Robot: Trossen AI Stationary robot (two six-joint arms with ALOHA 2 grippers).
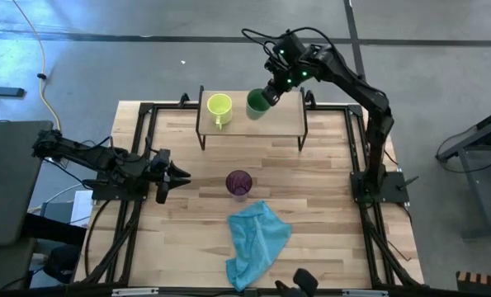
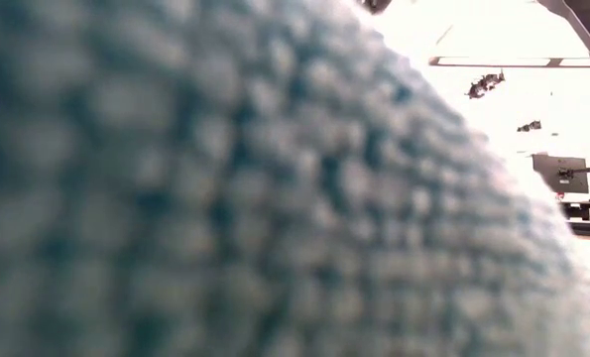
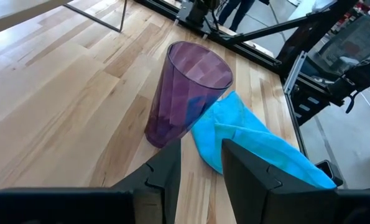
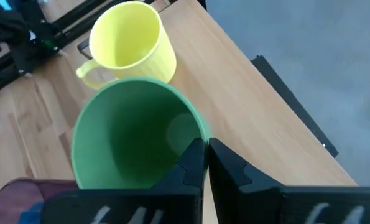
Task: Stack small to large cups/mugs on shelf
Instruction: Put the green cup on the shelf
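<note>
The shelf (image 1: 285,124) stands at the table's far middle. On its top, standing on its base, is the yellow-green mug (image 1: 219,106), also in the right wrist view (image 4: 132,43). Just right of the mug, my right gripper (image 1: 271,92) is shut on the green cup (image 1: 258,104), which is over the shelf. The purple cup (image 1: 238,182) stands upright on the table's middle. My left gripper (image 1: 176,176) waits left of it, open and with nothing in it; its fingers (image 3: 166,177) point at the purple cup (image 3: 185,93). My right gripper holds the green cup by its rim wall (image 4: 197,134), one finger inside the cup and one outside. The fingers slant down from the table's far right. The cup is tilted, its mouth turned up toward the wrist. Its base is hidden, so I cannot tell whether it touches the shelf.
A light blue cloth (image 1: 257,239) lies crumpled on the near middle of the table, just in front of the purple cup, and fills almost the whole low view (image 2: 225,198). Bare wood lies between the shelf and the purple cup.
</note>
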